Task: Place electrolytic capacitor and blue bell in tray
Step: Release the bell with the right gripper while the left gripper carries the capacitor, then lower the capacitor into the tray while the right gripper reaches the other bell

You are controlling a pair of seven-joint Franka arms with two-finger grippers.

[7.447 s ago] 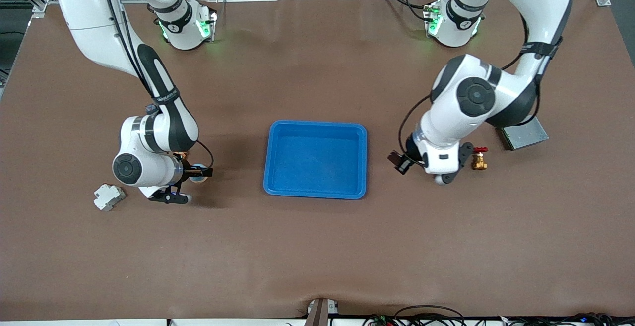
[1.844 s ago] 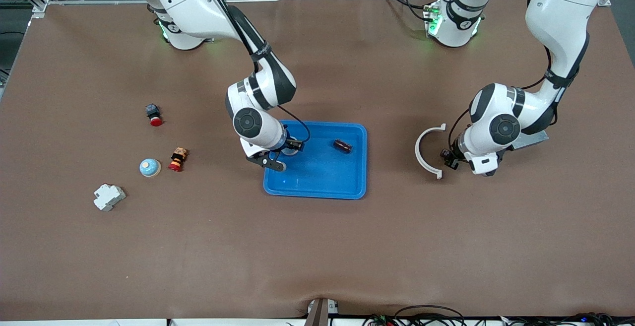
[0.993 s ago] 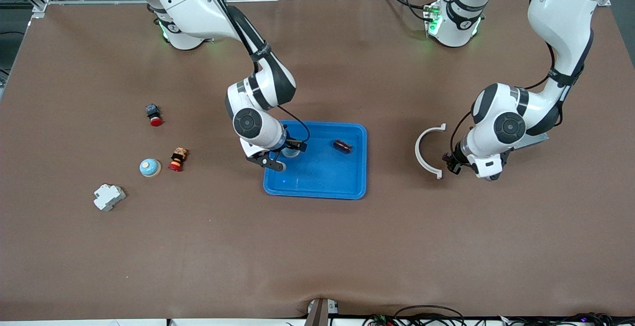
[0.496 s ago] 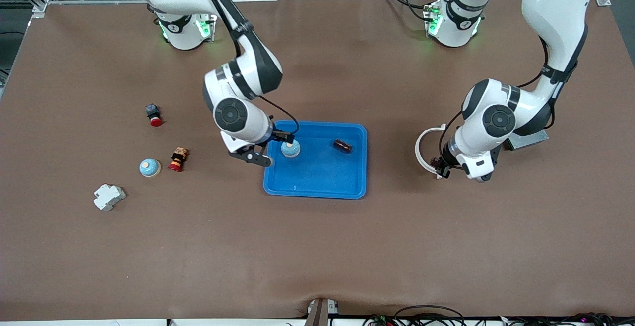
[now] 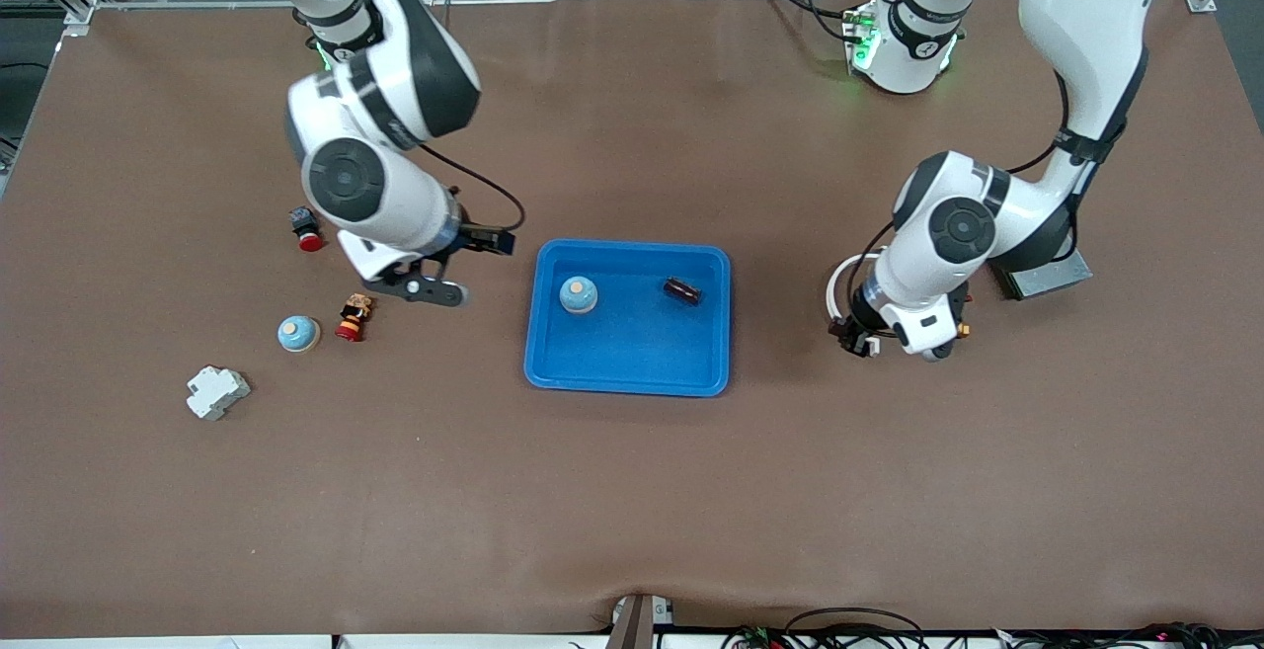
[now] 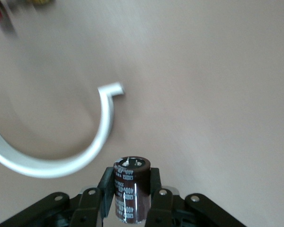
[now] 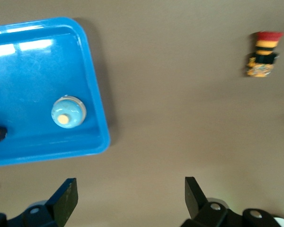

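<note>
The bright blue tray [image 5: 642, 353] lies mid-table. In it sit a blue bell [image 5: 578, 294] and a dark capacitor [image 5: 682, 290]. My right gripper [image 5: 459, 266] is open and empty over the bare table beside the tray, toward the right arm's end. The right wrist view shows the tray [image 7: 38, 61], the bell [image 7: 68, 112] and my open gripper [image 7: 128, 194]. My left gripper [image 5: 855, 335] is shut on a dark brown electrolytic capacitor [image 6: 131, 189], held level over a white C-shaped ring [image 6: 61, 151]. The left wrist view shows the gripper [image 6: 130, 187].
A second blue bell [image 5: 298, 334], a small figurine [image 5: 353, 317], a red push button [image 5: 308, 231] and a white breaker [image 5: 217, 392] lie toward the right arm's end. A grey metal box [image 5: 1042, 274] lies beside the left arm. The white ring [image 5: 837, 285] lies between tray and left arm.
My right gripper let go of the blue bell in the tray, rose and drew back toward the right arm's end. My left gripper moved toward the tray, over the white ring.
</note>
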